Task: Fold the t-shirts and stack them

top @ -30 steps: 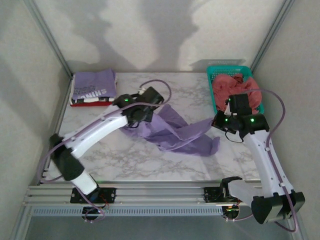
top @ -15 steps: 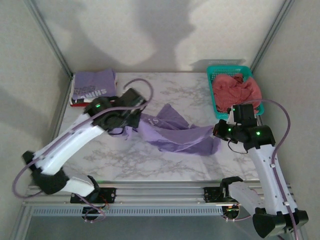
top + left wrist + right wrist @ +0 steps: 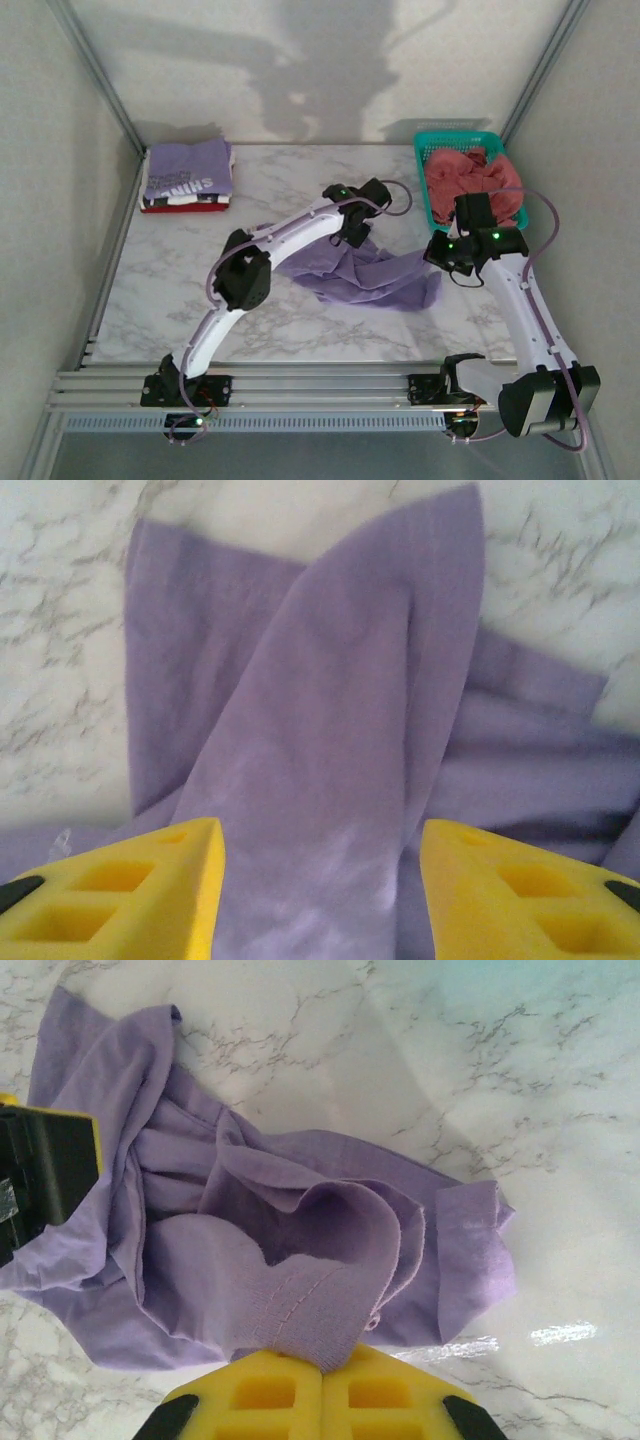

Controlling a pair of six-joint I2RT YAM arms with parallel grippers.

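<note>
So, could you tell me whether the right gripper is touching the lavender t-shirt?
Touching. The right wrist view shows the right gripper shut on a fold of the lavender t-shirt.

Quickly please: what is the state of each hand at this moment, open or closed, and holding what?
Left hand: open, spread over the lavender t-shirt, gripping nothing.
Right hand: closed, pinching a fold of the lavender t-shirt.

A lab test cell: marble-print table (image 3: 180, 300), aluminium rail (image 3: 300, 385), blank panel walls (image 3: 330, 70).
</note>
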